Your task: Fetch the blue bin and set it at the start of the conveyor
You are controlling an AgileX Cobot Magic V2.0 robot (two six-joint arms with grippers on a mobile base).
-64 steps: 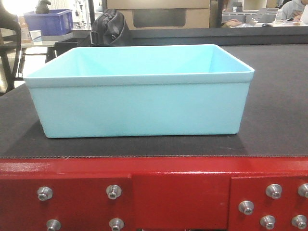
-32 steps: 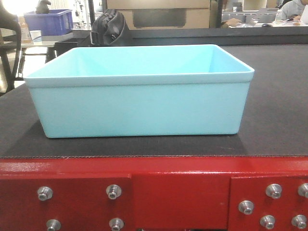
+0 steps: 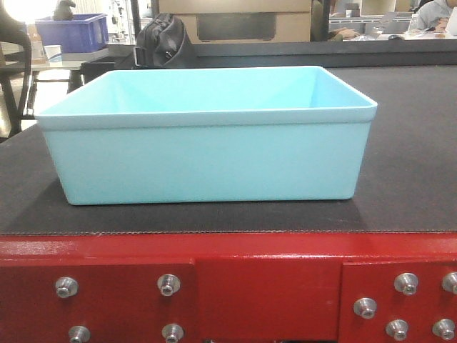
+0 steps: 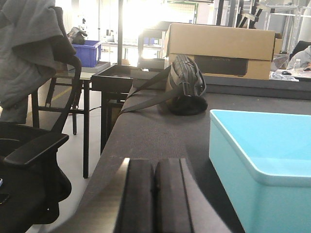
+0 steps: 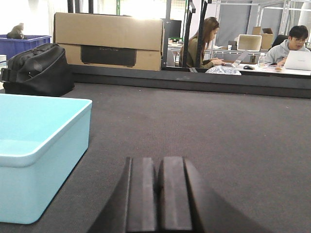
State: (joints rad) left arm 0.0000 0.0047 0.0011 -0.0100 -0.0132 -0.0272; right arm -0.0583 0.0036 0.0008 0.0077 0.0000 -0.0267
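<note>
1. I am keeping the left pincer (image 4: 154, 194) and right pincer (image 5: 158, 194) together, gripping nothing, flanking the blue bin (image 3: 207, 136).
2. I am confirming that bin is sitting flat on the conveyor start (image 3: 407, 157).

The bin (image 3: 207, 153) sits on the belt (image 3: 414, 164) near its front edge — left of centre. Behind it, at the belt's far edge, lies a bag (image 3: 163, 39) — a box (image 3: 235, 20) further back.

**A workshop or warehouse floor with desks**

A wide conveyor belt (image 3: 407, 143) in a bolted red frame (image 3: 264, 286), a cardboard box (image 5: 109, 41), a dark blue bin (image 3: 71, 30) and seated laptop workers (image 5: 291, 46) suggest an industrial lab, probably a logistics test area.
</note>
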